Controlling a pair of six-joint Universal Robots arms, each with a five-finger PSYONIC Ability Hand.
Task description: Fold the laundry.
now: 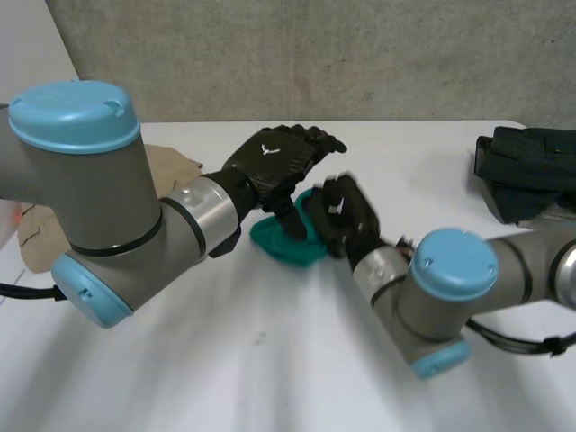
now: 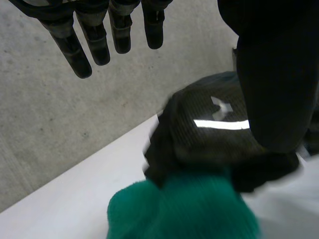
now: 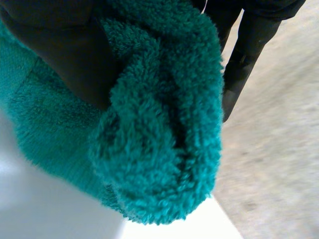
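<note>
Small teal fleecy cloth (image 1: 284,243), bunched into a thick roll, held up off the white table (image 1: 270,360) in the right hand, at mid-table between the two hands. In the right wrist view the cloth (image 3: 159,149) hangs gathered in a rounded fold directly under the palm of the right hand (image 3: 70,59); a dark thumb crosses its near face and dark fingers (image 3: 244,55) lie behind its far face, so the pile is pinched between them. In the head view the right hand (image 1: 342,214) is curled against the cloth's right side. The left hand (image 1: 274,162) stands over the cloth's left part, palm down, with its thumb pointing down to the cloth's upper edge; whether the thumb touches the pile cannot be told. In the left wrist view its fingers (image 2: 99,40) are straight and spread, holding nothing, clear of the cloth (image 2: 184,209), which lies below and beyond the fingertips, with the right hand (image 2: 209,129) pressed against the cloth's far side. Outward: a crumpled tan cloth (image 1: 175,166) behind the left arm at the table's left; a folded dark green garment (image 1: 526,171) at the table's far right, well apart from both hands; a grey concrete wall (image 1: 315,54) behind the table.
</note>
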